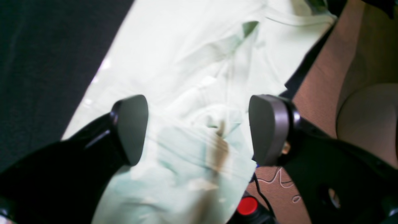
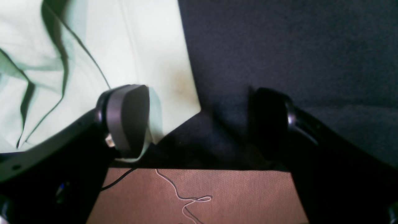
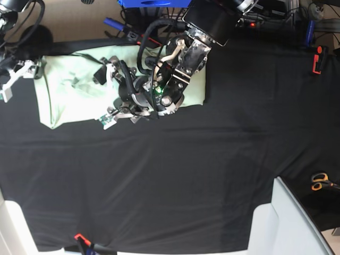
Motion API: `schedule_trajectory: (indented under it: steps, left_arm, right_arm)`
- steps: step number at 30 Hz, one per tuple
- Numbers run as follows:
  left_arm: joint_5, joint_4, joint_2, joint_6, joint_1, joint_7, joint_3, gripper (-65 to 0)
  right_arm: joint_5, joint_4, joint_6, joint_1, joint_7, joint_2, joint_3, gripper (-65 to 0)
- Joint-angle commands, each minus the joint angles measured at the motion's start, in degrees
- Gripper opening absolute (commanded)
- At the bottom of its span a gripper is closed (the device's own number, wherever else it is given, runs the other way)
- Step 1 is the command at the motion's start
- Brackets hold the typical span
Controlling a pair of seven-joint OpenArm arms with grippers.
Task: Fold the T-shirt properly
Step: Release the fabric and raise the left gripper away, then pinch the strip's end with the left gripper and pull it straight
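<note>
The large pale mint-green cotton T-shirt [image 3: 69,90] lies rumpled on the black cloth-covered worktop [image 3: 175,170], near its far left corner in the base view. The left gripper [image 1: 199,129] hovers over the wrinkled fabric with its fingers apart and nothing between them. The right gripper [image 2: 199,119] stands at the shirt's edge, fingers spread wide, one pad [image 2: 127,118] over the cloth.

right end effector [image 2: 199,121] agape, t-shirt [image 2: 93,62] corner

black tablecloth [image 3: 170,175], brown floor [image 2: 199,196] (carpeted)
</note>
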Motion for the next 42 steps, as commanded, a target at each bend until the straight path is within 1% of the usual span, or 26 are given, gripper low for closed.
schedule_trajectory:
  steps: [1, 5, 7, 9, 11, 13, 14, 16, 19, 21, 23, 25, 27, 29, 31, 33, 36, 37, 39, 40, 42]
  left_arm:
    - [-1.0, 2.1, 0.8, -0.3, -0.9, -1.1, 0.1, -15.8]
    - [-0.7, 8.3, 0.7, -0.2, -1.0, -0.7, 0.0, -16.1]
    - [-0.5, 12.0, -0.6, 0.3, -0.7, -0.4, -0.7, -16.6]
    - [-0.1, 15.3, -2.1, 2.5, 0.7, -0.4, -2.3, -21.3]
    - [-0.2, 18.3, -5.0, 5.8, 3.4, -0.4, -4.9, -30.4]
    - [-0.2, 20.6, -7.9, 8.7, 6.6, -0.6, -7.9, -42.8]
    - [-0.3, 21.6, -9.6, 9.4, 8.5, -0.8, -9.7, -50.1]
    - [-0.2, 23.2, -12.3, 9.5, 12.5, -1.0, -13.7, -64.8]
    - [-0.1, 25.2, -15.8, 9.6, 17.8, -1.0, -21.6, -65.0]
    - [-0.1, 25.8, -17.6, 9.6, 20.1, -1.1, -26.7, -65.0]
    - [-0.1, 25.8, -19.2, 9.6, 21.8, -1.1, -31.8, -65.0]
    - [-0.1, 25.7, -20.5, 9.6, 23.5, -1.1, -37.0, -65.0]
    - [1.8, 25.8, -21.8, 9.6, 25.2, -1.1, -41.6, -65.0]
    - [5.9, 25.7, -22.0, 9.6, 26.8, -2.3, -43.6, -65.0]
    - [10.5, 25.5, -21.8, 9.6, 28.7, -4.9, -43.5, -65.0]
    - [12.1, 25.4, -21.0, 9.5, 30.1, -6.1, -43.5, -65.0]
    - [8.1, 25.4, -19.3, 9.4, 30.8, -6.7, -43.5, -65.0]
    - [5.1, 25.6, -18.8, 9.2, 30.8, -6.3, -43.5, -65.0]
    - [-2.3, 25.8, -18.2, 7.2, 30.8, -6.2, -43.5, -65.0]
    - [-6.3, 25.8, -18.2, 6.4, 30.8, -6.2, -43.5, -61.1]
    - [-11.9, 25.3, -18.2, 6.1, 30.9, -6.2, -43.5, -46.4]
  right_arm:
    - [0.7, 0.9, 0.1, 0.3, 0.7, 0.9, 0.1, -14.9]
    - [0.7, 0.9, 0.1, 0.3, 0.7, 0.9, 0.0, -14.9]
    - [0.7, 1.0, 0.1, 0.3, 0.7, 1.0, -1.9, -14.9]
    - [0.6, 1.3, 0.1, -0.2, 0.8, 1.1, -3.1, -14.9]
    - [0.6, 1.6, 0.1, -0.5, 1.5, 1.2, -3.3, -15.1]
    - [0.6, 1.8, 0.1, -0.5, 3.2, 1.3, -3.3, -15.1]
    - [0.5, 1.8, 0.1, -0.9, 3.9, 1.4, -3.3, -15.1]
    - [0.5, 1.8, 0.1, -1.1, 4.9, 1.7, -3.4, -15.1]
    - [0.5, 1.2, 0.1, -0.5, 5.7, 3.6, -3.5, -15.1]
    - [0.5, 1.1, 0.1, 1.0, 5.8, 4.3, -3.3, -14.5]
    - [0.8, -0.1, 0.1, 2.4, 5.6, 5.7, -3.3, -14.4]
    - [0.8, -3.0, 0.1, 4.7, 5.6, 6.2, -3.2, -14.2]
    - [0.9, -6.3, 0.1, 6.7, 5.0, 6.4, -3.2, -14.2]
    - [2.9, -8.6, 0.1, 7.7, 4.0, 6.2, -3.2, -14.2]
    - [6.9, -10.3, 0.1, 8.1, 4.0, 6.1, -3.2, -14.2]
    - [10.5, -11.4, 0.1, 8.2, 4.0, 6.4, -3.2, -14.2]
    - [12.7, -12.1, 0.1, 8.2, 4.0, 6.4, -3.2, -14.2]
    - [12.7, -12.0, 0.1, 8.2, 4.0, 6.4, -3.2, -14.2]
    - [12.7, -12.0, 0.1, 7.8, 4.0, 6.4, -3.3, -14.4]
    - [12.7, -12.0, 0.1, 7.7, 4.0, 6.4, -3.3, -14.4]
    - [12.6, -12.0, 0.1, 7.1, 4.0, 6.4, -3.3, -14.5]
